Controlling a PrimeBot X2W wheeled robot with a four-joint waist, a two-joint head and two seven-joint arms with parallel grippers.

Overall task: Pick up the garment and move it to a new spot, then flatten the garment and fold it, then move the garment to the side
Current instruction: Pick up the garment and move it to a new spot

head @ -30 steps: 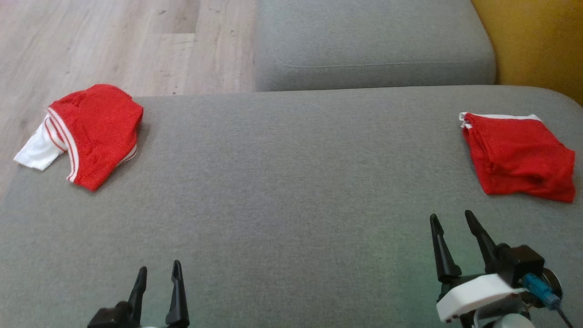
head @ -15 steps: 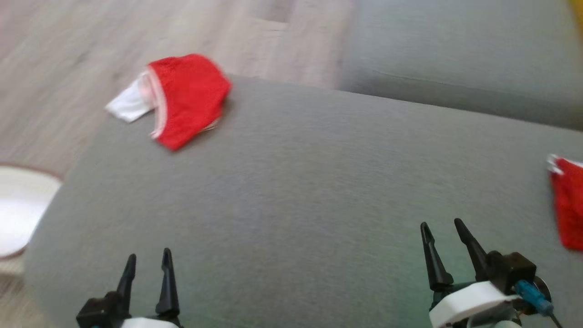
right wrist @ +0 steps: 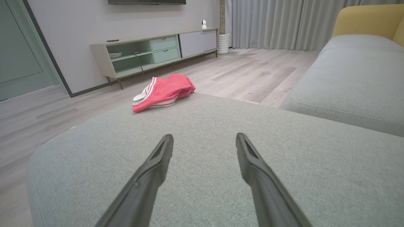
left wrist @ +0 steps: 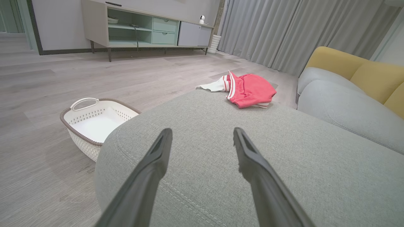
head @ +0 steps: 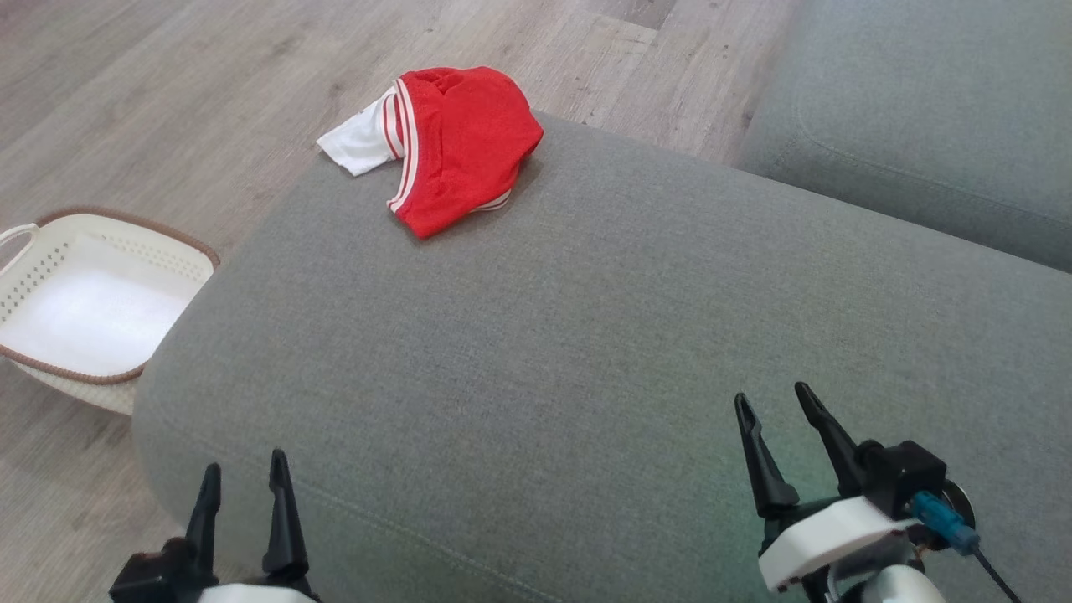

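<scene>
Head view looks down on a broad grey fabric sofa seat (head: 586, 335). The crumpled red garment with white striped trim (head: 461, 142) lies at the seat's far left corner, its white part reaching past the edge over the pale wood-plank floor (head: 167, 100). At the lower left the left hand (head: 243, 462) sits over the seat's near edge, its two dark fingers apart with nothing between them. At the lower right the right hand (head: 771, 394) hovers above the seat, fingers likewise spread and empty. Both hands are well apart from the garment. A white perforated plastic basket with a brown rim (head: 126, 251) stands on the floor just beside the seat's left side. A second grey cushion (head: 921, 109) lies at the upper right. Left wrist view shows a pale low cabinet (left wrist: 142, 28) and grey curtains (left wrist: 268, 31) beyond
</scene>
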